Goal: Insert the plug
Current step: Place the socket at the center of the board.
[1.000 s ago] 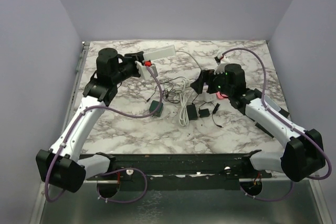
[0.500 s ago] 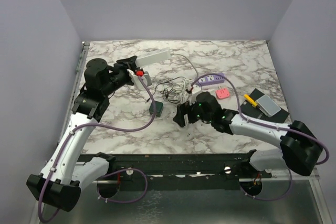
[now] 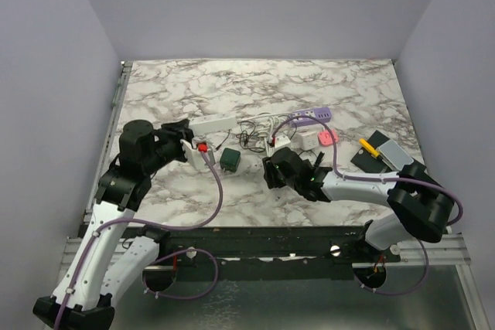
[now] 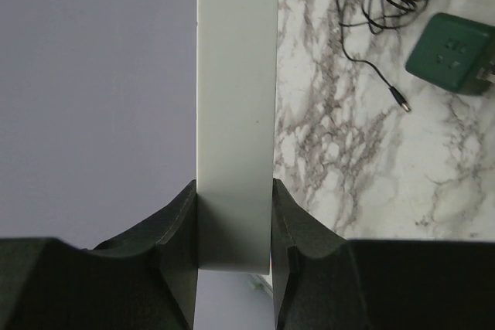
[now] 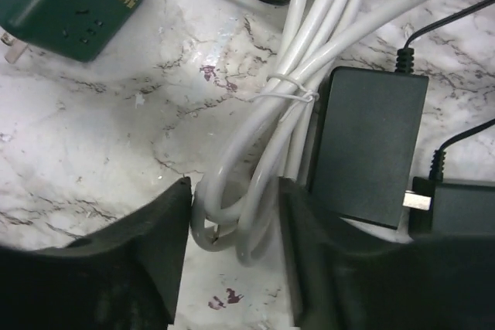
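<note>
Jaws of left gripper (image 4: 234, 191) clamped on long white plastic strip (image 4: 236, 75).
Right gripper (image 5: 234, 187) astride tied white cable (image 5: 302, 52); cannot tell if clamped.

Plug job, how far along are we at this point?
Done: the left claw is clamped on the white strip. In hand: the right claw is down astride the white cable loop, beside the black adapter; whether it grips yet is unclear. Left: the insertion itself, since neither claw has anything lined up with the strip.
</note>
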`<action>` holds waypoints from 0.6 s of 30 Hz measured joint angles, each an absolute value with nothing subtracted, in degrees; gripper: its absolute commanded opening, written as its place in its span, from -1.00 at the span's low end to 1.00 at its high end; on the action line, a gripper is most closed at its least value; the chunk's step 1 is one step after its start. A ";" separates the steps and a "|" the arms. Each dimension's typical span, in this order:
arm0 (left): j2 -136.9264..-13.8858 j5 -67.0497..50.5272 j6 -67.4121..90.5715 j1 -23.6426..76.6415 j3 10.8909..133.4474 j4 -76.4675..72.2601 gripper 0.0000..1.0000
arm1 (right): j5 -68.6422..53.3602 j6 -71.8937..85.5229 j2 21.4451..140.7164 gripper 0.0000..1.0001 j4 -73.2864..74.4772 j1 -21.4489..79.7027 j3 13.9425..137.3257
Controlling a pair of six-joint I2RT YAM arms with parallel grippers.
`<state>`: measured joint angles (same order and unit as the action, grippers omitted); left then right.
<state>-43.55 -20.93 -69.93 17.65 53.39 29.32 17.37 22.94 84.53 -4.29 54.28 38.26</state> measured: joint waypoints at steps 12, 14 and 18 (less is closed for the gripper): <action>-33.54 -21.61 -81.76 17.65 44.45 42.89 -1.00 | 17.17 28.93 65.93 -0.99 5.15 54.28 28.93; -33.26 -22.06 -82.96 17.63 44.25 43.86 -1.00 | 16.86 30.65 62.02 -0.99 8.88 54.28 28.38; -31.31 -23.59 -85.71 17.63 42.06 45.63 -1.00 | 14.63 33.39 58.11 -0.97 13.02 54.28 28.12</action>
